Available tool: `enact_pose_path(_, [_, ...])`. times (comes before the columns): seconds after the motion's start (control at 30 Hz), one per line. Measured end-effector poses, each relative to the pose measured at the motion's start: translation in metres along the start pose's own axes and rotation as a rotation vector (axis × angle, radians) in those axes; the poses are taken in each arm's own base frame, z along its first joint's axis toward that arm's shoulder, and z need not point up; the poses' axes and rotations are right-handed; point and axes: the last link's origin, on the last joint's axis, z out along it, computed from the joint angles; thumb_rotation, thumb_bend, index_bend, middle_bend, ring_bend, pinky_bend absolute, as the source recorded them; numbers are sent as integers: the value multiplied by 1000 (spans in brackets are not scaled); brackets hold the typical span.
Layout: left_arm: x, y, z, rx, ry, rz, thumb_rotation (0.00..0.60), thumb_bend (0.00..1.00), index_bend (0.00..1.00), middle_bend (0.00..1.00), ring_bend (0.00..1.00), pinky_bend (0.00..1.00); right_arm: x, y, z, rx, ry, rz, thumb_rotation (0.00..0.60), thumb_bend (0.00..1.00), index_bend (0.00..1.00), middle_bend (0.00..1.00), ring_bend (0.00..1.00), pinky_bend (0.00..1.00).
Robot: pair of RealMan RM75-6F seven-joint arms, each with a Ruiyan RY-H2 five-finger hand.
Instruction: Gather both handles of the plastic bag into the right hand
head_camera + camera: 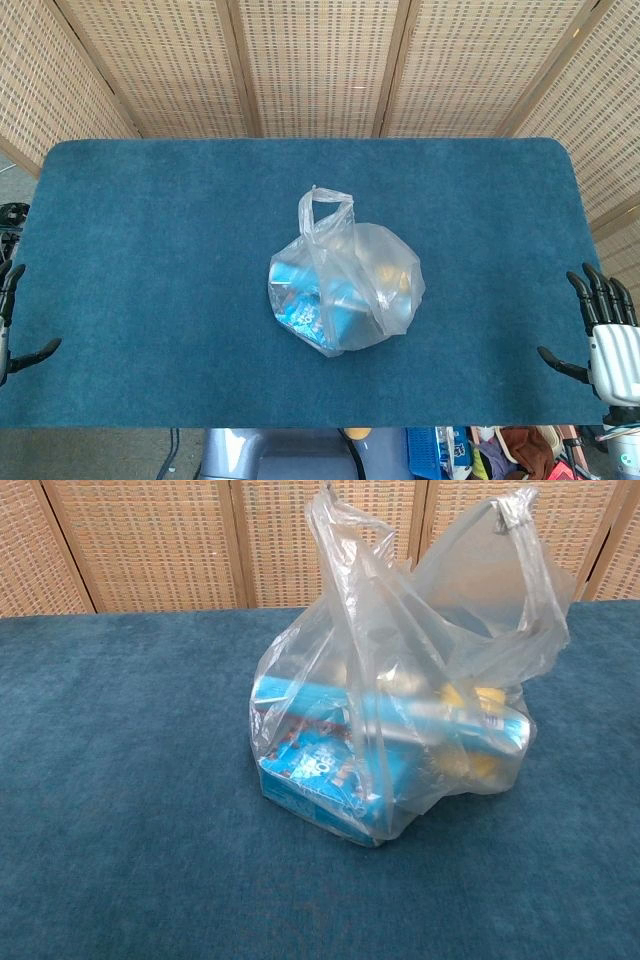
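Blue-carpeted counter edges carry the idle left hand at 8 o'clock and right hand at 4 o'clock, fingers spread and empty, so the right must next reach the central clear plastic bag and its upright handles.

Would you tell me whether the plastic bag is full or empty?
Partly full: the plastic bag holds a blue box and yellow items, seen through the clear film. Its handles stand up, ungathered.

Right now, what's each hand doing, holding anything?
Left hand: open, holding nothing, at the table's left edge.
Right hand: open, holding nothing, clear of the plastic bag.
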Motion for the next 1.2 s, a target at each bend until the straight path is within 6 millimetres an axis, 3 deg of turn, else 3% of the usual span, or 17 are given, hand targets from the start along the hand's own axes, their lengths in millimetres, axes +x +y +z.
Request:
enact_pose_path(0.4, [7,1,1,2,3,-21,600,146,0,0,0,0,-4,-4,3,44,-88,101,600,0,29,44,0,0])
enact_pose_path(0.7, [18,9,10,12,20,-59,600,144,0,0,0,0,1,-18,18,230,-332,528,600,0,68,126,4,15])
enact_pose_path(0.87, [17,8,14,22,16,-48,600,144,0,0,0,0,0,-36,31,339,-576,726,600,0,69,137,4,15])
enact_pose_path(1.0, [15,5,18,38,13,-46,600,144,0,0,0,0,-5,-56,46,406,-737,758,600,0,79,152,8,15])
enact_pose_path(1.2, [14,3,23,48,8,-47,600,144,0,0,0,0,-14,-83,58,458,-838,789,600,0,84,154,9,15])
